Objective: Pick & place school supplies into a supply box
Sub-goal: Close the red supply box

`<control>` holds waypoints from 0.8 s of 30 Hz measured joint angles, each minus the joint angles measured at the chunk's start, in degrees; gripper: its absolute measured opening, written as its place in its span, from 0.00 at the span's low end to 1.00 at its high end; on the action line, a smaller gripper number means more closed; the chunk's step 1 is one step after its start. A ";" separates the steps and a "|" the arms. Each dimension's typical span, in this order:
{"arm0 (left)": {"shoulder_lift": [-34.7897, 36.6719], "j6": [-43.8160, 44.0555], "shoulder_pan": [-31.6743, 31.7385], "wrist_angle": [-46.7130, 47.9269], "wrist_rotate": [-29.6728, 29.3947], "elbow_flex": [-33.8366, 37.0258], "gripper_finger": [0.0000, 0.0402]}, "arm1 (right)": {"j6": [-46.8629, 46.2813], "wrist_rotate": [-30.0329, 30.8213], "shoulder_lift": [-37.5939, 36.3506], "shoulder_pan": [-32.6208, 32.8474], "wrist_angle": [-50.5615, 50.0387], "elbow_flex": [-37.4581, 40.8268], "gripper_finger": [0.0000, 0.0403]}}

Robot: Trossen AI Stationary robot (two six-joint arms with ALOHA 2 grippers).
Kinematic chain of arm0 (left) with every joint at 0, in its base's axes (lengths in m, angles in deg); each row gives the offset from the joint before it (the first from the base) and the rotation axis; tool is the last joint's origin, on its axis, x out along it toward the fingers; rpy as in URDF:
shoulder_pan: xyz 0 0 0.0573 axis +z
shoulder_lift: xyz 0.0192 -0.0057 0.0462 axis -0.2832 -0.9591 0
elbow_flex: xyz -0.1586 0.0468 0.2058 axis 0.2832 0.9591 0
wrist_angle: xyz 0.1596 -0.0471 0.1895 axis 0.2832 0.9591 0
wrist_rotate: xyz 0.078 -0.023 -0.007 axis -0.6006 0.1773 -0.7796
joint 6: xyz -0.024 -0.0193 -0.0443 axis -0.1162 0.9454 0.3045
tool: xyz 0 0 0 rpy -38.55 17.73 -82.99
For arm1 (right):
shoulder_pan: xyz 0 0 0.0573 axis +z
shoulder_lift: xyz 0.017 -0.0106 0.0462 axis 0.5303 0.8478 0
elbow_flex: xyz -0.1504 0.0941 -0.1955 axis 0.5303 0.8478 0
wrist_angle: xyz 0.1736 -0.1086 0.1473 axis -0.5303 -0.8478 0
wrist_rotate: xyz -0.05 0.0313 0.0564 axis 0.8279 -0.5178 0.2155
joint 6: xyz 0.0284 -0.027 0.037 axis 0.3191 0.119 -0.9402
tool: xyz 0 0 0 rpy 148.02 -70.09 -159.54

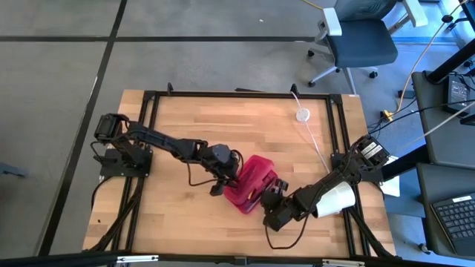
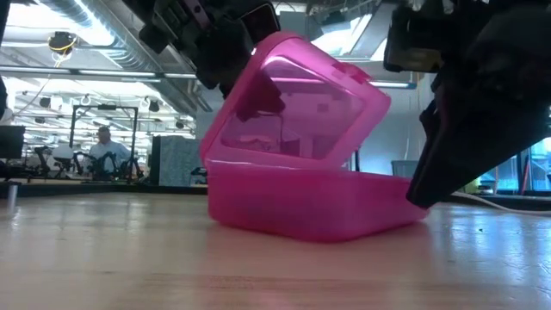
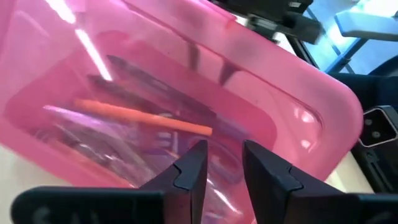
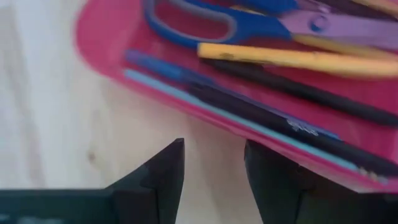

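Observation:
The supply box (image 1: 249,185) is a pink-red translucent case in the middle of the table, with its tray flat on the wood (image 2: 310,202) and its lid (image 2: 293,103) half raised over it. Inside lie blue-handled scissors (image 4: 205,18), a yellow pencil (image 4: 298,59), black pens (image 4: 292,90) and blue ones; through the lid they show as an orange pencil (image 3: 143,115) and dark pens. My left gripper (image 1: 223,178) (image 3: 224,165) is slightly open at the lid's outer side. My right gripper (image 1: 271,199) (image 4: 214,162) hovers open over bare wood, beside the tray's wall. My left gripper has its fingertips (image 3: 193,165) against the outer face of the lid (image 3: 280,93), near its raised edge (image 2: 250,52), coming slantwise from the table's left and above. Nothing sits between the fingers. The lid leans half open over the tray.
A small white disc with a cord (image 1: 302,115) lies near the far right corner. A big white roll (image 1: 334,199) sits by my right arm. Bare wood spreads left of the box (image 1: 171,215) and toward the far edge. A person (image 2: 103,146) sits far off in the room.

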 joint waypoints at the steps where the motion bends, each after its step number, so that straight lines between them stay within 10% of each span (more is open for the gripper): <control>1: 0.00 0.22 -0.35 0.00 -0.02 0.00 0.23 | -0.22 0.18 0.00 0.00 -0.96 0.00 0.43; 24: -4.51 12.41 -8.41 -3.90 -13.58 0.02 0.23 | 5.16 7.14 -0.09 -4.47 -3.87 -0.07 0.43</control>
